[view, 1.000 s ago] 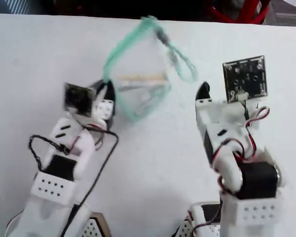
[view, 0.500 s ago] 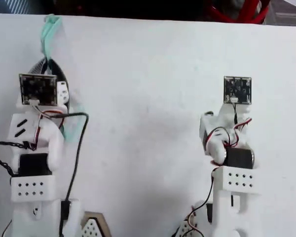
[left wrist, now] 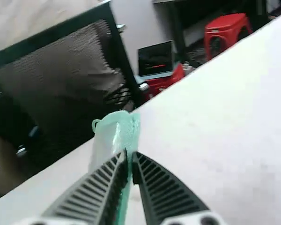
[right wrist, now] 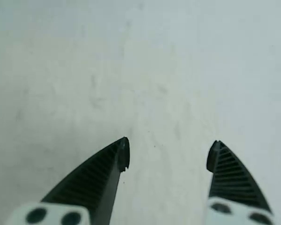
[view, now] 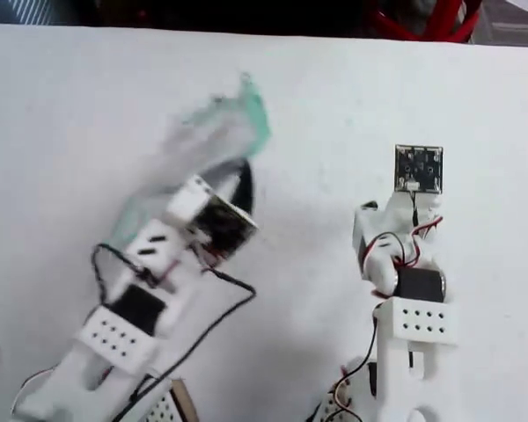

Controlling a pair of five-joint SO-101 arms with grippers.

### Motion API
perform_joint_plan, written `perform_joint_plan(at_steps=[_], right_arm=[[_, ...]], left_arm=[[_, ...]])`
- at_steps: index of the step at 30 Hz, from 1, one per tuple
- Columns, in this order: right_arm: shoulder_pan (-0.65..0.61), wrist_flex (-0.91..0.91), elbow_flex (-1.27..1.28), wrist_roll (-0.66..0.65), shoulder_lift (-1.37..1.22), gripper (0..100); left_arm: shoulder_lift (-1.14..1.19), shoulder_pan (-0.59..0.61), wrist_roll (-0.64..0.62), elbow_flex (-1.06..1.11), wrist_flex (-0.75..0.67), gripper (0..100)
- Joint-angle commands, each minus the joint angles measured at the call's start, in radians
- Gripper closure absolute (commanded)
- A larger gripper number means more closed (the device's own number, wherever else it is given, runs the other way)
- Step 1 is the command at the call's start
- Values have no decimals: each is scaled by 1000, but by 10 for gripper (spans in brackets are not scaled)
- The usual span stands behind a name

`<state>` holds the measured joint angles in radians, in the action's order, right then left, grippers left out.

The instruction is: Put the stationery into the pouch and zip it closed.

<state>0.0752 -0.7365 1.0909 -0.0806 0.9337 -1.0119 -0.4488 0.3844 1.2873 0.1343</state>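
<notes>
- The white worktop [view: 334, 88] runs across the whole high view, and both arms are out on it.
- Beyond its far edge, in the left wrist view, there's a black mesh chair [left wrist: 61, 70], with a red stool [left wrist: 225, 30] further along (room clutter, nothing on the worktop).
- Left arm [view: 123, 308]: it's stretched on a diagonal from the near left corner towards the middle, with its black cable looping beside it.
- Right arm [view: 409, 316]: it's folded up compactly on the near right side, well apart from the other arm.
- The pouch [view: 216, 132] is clear with a green edge. It's at the tip of the left arm, left of centre and towards the far side. It's blurred, so I can't make out its contents or its zip.
- Left jaws: clamped tight on the green edge of the pouch [left wrist: 114, 136], which stands up just past the tips.
- Right jaws: spread wide with nothing in them, pointing down at the worktop, whose white surface shows between the two tips.
</notes>
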Motion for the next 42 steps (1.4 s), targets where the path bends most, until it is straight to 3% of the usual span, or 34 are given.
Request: perform_joint_plan(at_steps=[1,4,7,10,14,22,29,33,36,41,42], right_arm=[[7,21,-6,9,12,741],[7,19,-5,6,12,741],[8,19,-5,6,12,741],[8,18,-5,5,12,741],[8,18,-5,5,12,741],[8,25,20,3,10,741],[7,58,40,6,10,741],[-10,56,35,11,12,741],[-68,38,-3,6,18,757],[-104,-217,-242,-2,125,994],[-105,-277,-307,-17,159,974]], left_arm=[[142,-88,6,44,-187,955],[328,-107,-44,-17,-262,912],[479,-113,-178,-157,-192,871],[558,-114,-353,-324,-20,817],[567,-114,-522,-562,318,784],[565,38,-341,-1059,867,787],[565,366,-333,-1389,1114,868],[565,524,-331,-1547,1232,973],[564,561,-287,-1656,1341,972],[478,526,-192,-1869,1554,976],[443,515,-184,-1906,1582,976]])
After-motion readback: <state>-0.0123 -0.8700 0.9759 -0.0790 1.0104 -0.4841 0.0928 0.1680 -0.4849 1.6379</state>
